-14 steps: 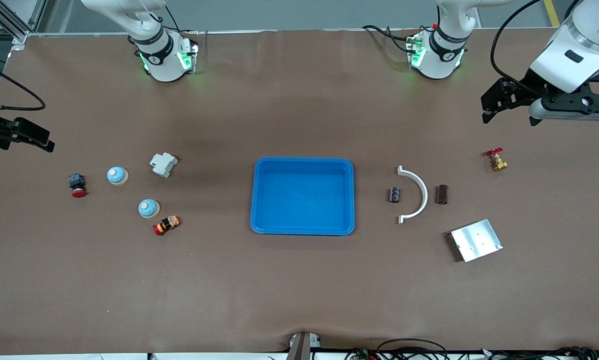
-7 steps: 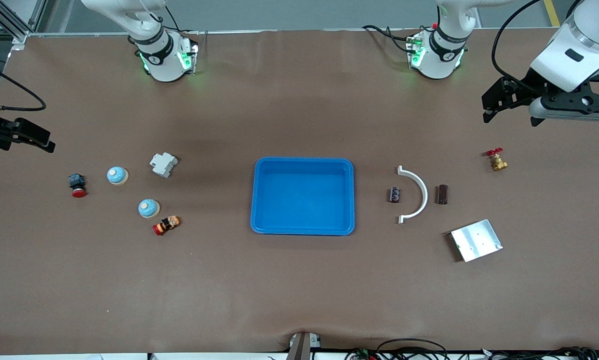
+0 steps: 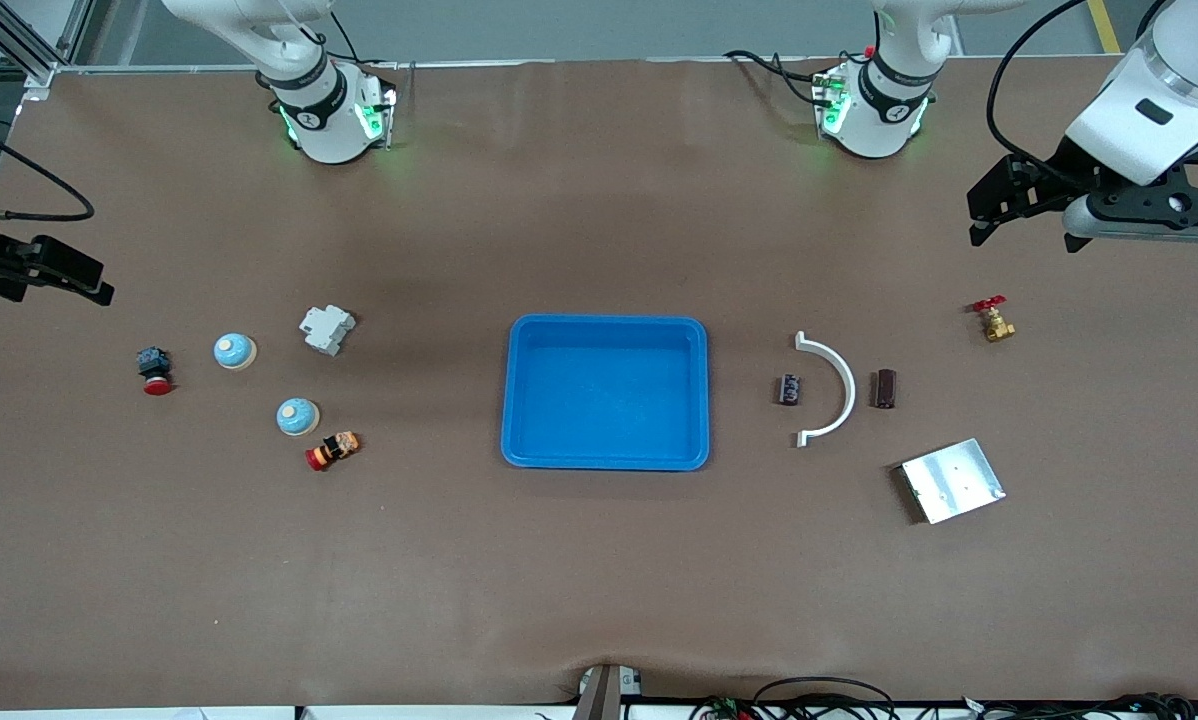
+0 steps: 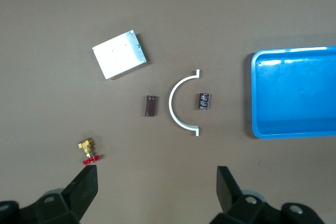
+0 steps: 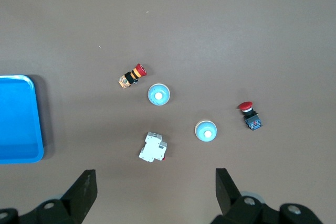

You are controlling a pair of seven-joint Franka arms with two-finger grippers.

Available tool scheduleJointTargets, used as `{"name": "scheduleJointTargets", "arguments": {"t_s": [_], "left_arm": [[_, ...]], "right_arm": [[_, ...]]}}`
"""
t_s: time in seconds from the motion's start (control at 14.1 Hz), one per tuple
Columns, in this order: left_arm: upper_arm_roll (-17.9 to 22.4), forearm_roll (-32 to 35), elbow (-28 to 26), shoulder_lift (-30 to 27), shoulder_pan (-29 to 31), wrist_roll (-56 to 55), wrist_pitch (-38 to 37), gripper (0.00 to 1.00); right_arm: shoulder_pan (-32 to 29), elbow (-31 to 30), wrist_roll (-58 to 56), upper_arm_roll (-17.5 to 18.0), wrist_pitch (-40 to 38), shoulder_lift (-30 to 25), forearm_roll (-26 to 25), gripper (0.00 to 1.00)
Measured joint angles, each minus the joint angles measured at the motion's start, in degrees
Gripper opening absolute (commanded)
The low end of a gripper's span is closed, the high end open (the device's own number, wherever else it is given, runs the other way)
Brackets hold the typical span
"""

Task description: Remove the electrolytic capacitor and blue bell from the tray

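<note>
The left gripper (image 4: 155,190) hangs spread apart over the counter (image 3: 599,580) near the capacitor (image 3: 789,389). The right gripper (image 5: 155,190) hangs apart near two bells (image 3: 234,351).

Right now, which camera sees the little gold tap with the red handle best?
The left wrist view shows the gold tap a bit bigger, lying beside the open left gripper. The front view shows the tap smaller, near the left arm's end of the table. The right wrist view doesn't show it at all.

My tray (image 3: 607,460) sits mid-table; 2 bells (image 3: 234,351) (image 3: 297,416) lie toward my right arm's end, the capacitor (image 3: 789,389) toward my left arm's.
</note>
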Motion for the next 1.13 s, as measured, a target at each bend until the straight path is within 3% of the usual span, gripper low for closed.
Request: {"name": "scheduleJointTargets", "arguments": {"t_s": [1.13], "left_arm": [[-0.2, 2.7, 0.0, 0.0, -0.1, 0.0, 0.0, 1.0]], "right_arm": [[-0.4, 0.0, -0.1, -0.1, 0.0, 0.0, 0.2, 1.0]]}}
